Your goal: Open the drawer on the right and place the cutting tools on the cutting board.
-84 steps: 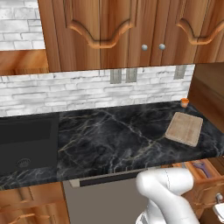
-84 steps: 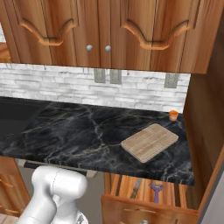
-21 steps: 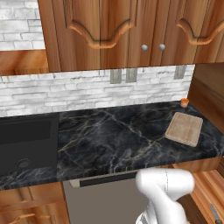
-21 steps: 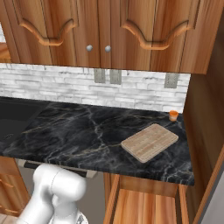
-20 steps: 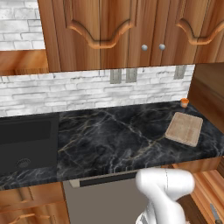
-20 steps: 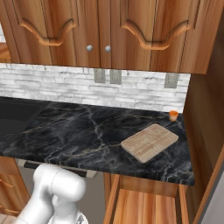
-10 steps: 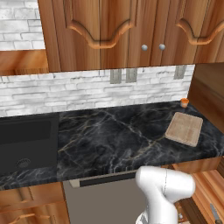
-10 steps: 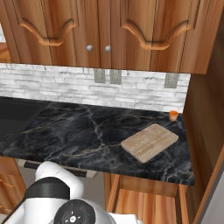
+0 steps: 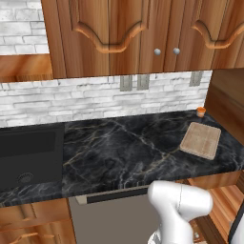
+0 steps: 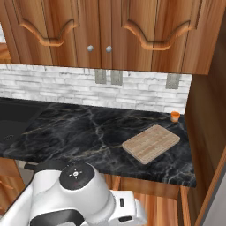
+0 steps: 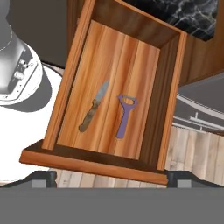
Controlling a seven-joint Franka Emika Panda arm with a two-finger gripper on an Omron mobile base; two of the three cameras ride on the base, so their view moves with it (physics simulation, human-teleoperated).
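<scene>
Your arm has risen up over the drawer (image 11: pixel 118 83), pulled right out! Knife (image 11: pixel 93 106) and peeler (image 11: pixel 124 115) lie inside, side by side. Gripper (image 11: pixel 112 177) spread wide, empty; cutting board (image 10: pixel 151 143) waits on the counter (image 10: pixel 79 132).

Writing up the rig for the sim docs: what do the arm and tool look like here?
The arm is glossy white with rounded, bulbous link housings. One joint end cap is a dark grey disc with small pale markings at its centre, and dark bands sit between links. No cables show. The tool appears as two small dark grey finger tips, blocky and flat-topped.
</scene>
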